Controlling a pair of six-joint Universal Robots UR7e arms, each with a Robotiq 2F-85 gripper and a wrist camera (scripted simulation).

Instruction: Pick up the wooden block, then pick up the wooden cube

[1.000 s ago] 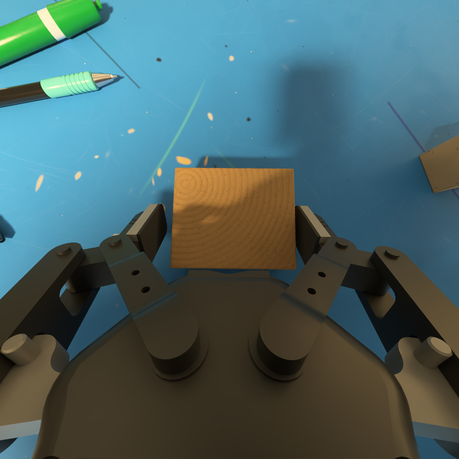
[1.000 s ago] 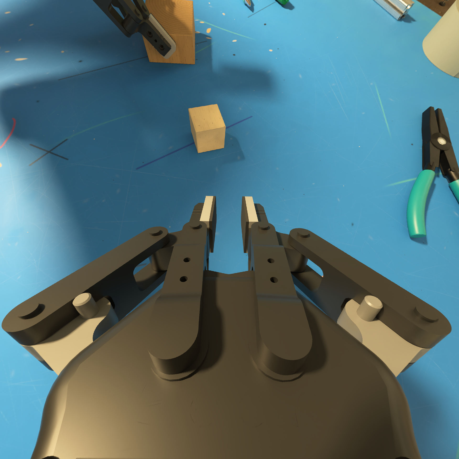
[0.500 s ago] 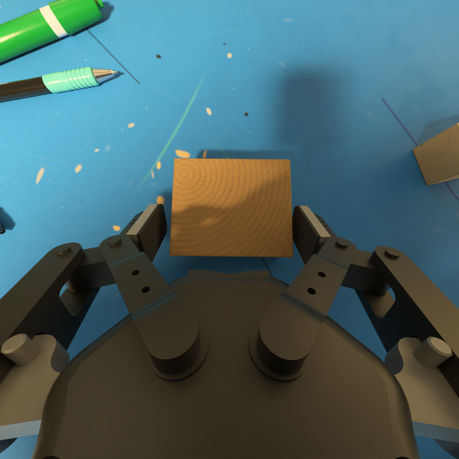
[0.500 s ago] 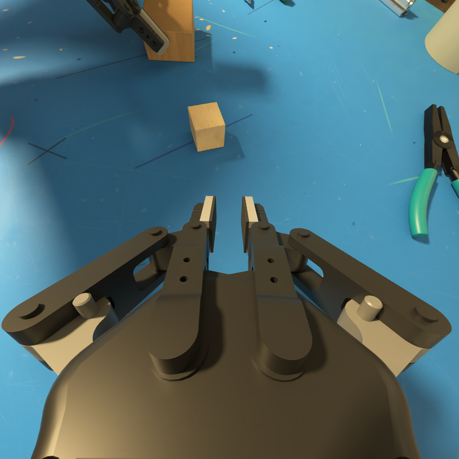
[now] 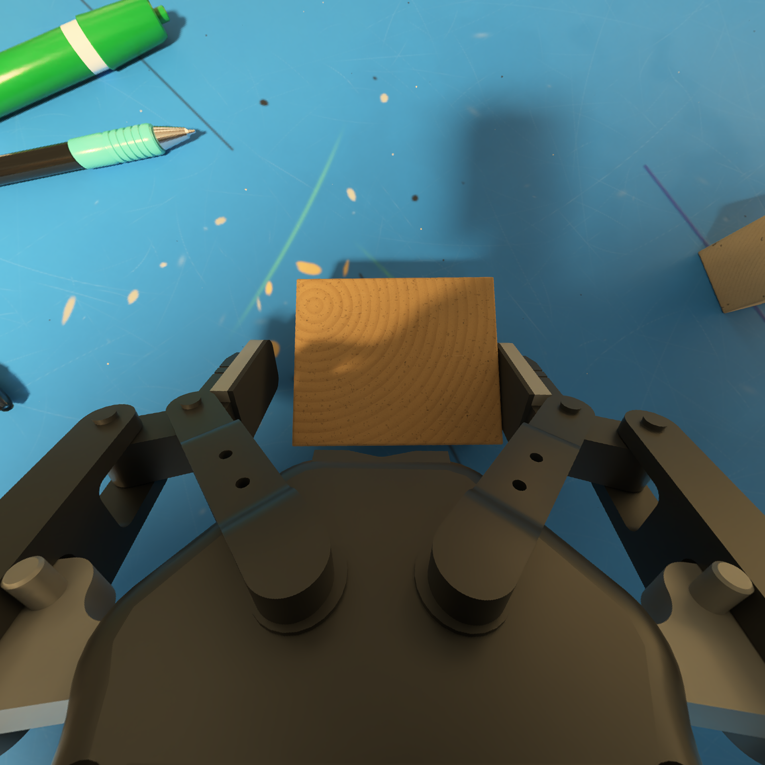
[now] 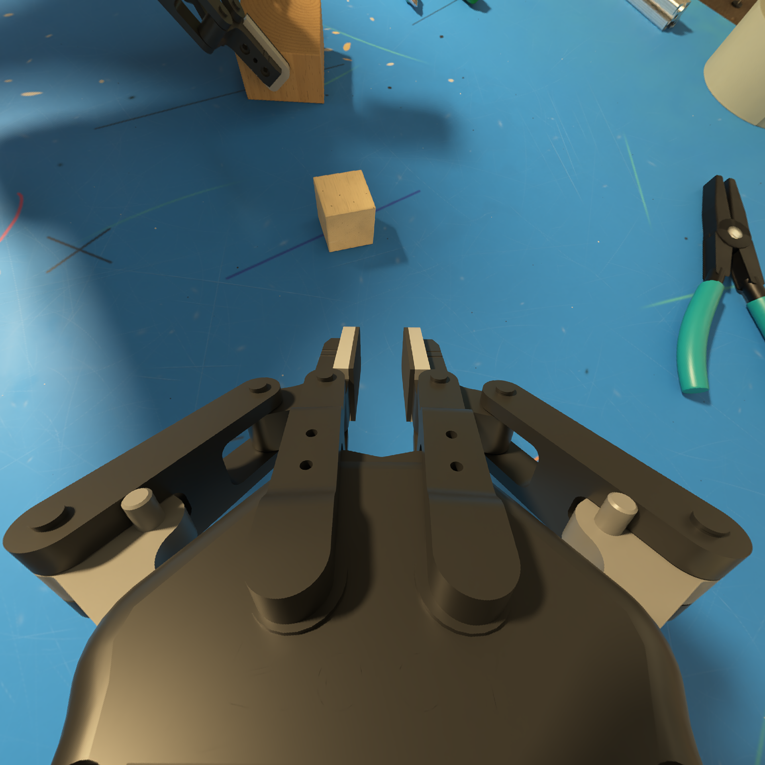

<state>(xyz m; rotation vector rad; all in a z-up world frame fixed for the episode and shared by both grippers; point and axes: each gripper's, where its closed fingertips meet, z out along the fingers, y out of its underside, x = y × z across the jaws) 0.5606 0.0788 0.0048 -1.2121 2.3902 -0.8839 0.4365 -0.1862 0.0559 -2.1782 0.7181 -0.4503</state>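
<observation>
The wooden block (image 5: 395, 360), tall with ring grain on its top face, stands between the fingers of my left gripper (image 5: 383, 347). That gripper is open wide. Its right pad lies against the block's side and a small gap shows at the left pad. In the right wrist view the block (image 6: 298, 54) is at the top left with a left-gripper finger (image 6: 265, 62) across its side. The small pale wooden cube (image 6: 345, 207) rests on the blue mat ahead of my right gripper (image 6: 381, 331), well apart from it. The right gripper is empty, its pads a narrow gap apart. The cube's corner shows at the left wrist view's right edge (image 5: 737, 269).
A green marker (image 5: 74, 54) and a teal-grip pen (image 5: 103, 149) lie at the far left of the block. Teal-handled pliers (image 6: 720, 281) lie to the right of the cube. A white round container (image 6: 741, 70) and a metal piece (image 6: 658, 12) sit at the far right.
Almost nothing. In the left wrist view the block and mat drifted slightly up the frame, then back. Both grippers keep the same finger spacing.
</observation>
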